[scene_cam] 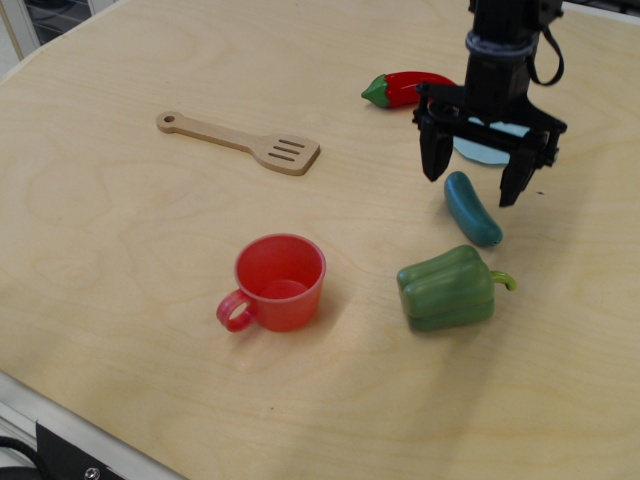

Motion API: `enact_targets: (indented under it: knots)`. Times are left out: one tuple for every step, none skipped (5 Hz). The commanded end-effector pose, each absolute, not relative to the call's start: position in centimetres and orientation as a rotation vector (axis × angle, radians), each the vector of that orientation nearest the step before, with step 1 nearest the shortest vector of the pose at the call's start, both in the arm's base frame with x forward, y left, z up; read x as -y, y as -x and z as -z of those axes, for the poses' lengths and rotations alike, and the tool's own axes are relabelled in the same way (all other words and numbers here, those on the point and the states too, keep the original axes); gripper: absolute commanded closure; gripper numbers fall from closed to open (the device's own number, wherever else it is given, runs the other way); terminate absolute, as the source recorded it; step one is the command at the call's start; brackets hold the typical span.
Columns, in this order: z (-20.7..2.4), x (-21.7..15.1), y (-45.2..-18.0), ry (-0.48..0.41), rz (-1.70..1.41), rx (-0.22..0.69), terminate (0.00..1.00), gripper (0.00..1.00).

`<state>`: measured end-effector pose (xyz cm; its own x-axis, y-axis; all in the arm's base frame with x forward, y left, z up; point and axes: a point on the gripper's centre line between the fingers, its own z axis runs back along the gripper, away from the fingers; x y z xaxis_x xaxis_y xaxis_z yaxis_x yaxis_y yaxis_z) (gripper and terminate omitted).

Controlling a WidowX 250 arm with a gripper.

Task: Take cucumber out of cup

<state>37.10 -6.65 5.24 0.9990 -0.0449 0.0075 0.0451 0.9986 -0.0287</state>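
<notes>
Wooden table [120, 250], pale plywood grain, carrying six loose items and one arm. Cucumber [472, 209]: dark teal-green oblong, lying flat on the bare tabletop, angled from upper left to lower right, outside the cup and well apart from it; its lower end sits near the upper edge of the green bell pepper [447, 288] without clearly touching it. Cup [278, 282]: red plastic, upright, loop handle turned toward the lower left, interior visible and holding nothing. Gripper [485, 178]: black, two fingers spread wide, released and holding nothing, poised just above the cucumber's upper end with one finger to either side of it; no finger is seen in contact with the toy. Green bell pepper: lobed, lying on its side with the curled stem pointing right, to the right of the cup. Red chili pepper [405, 88]: green-capped, lying at the upper middle, left of the gripper's wrist and partly behind it. Light-blue plate [487, 150]: flat, round, largely hidden behind the gripper fingers, only a section showing between them. Wooden spatula [240, 143]: slotted blade toward the right, handle with a hanging hole toward the upper left, lying alone in the upper left area, well clear of all other items.
</notes>
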Motion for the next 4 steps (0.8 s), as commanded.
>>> enact_targets:
  knots:
    - [-11.8,4.8,-37.4,0.038,0.0,0.183,0.0,0.0]
    - [-12.6,3.5,-37.2,0.021,-0.05,0.205,0.0,0.0]
    - [-12.6,3.5,-37.2,0.021,-0.05,0.205,0.0,0.0]
    - [-12.6,3.5,-37.2,0.021,-0.05,0.205,1.0,0.0]
